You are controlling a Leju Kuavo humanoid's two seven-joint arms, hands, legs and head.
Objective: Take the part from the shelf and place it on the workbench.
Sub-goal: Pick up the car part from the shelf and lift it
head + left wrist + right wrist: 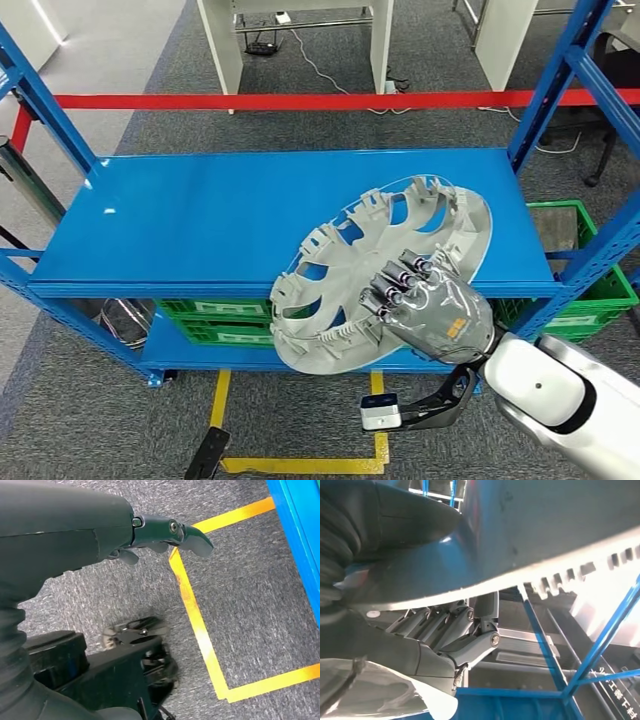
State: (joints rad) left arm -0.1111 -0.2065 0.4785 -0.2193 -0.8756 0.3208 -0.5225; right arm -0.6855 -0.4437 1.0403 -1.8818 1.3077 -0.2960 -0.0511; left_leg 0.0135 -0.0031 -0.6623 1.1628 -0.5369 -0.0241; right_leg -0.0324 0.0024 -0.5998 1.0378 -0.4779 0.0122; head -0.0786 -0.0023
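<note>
The part is a grey plastic wheel cover [377, 270] with spokes and clips around its rim. It is held tilted in the air, half over the blue shelf [189, 225] and half out past the shelf's front edge at the right. My right hand [423, 305] grips its near rim, fingers on top. In the right wrist view the cover's rim [561, 535] passes between the thumb and the fingers [452, 630]. My left hand [162, 532] hangs over the carpet with its fingers extended, holding nothing.
Blue uprights frame the shelf at both ends [551, 80]. Green crates [219, 320] sit on the lower level and another [596, 270] at the right. Yellow floor tape [302, 462] marks the carpet in front. Red tape [302, 100] runs behind the shelf.
</note>
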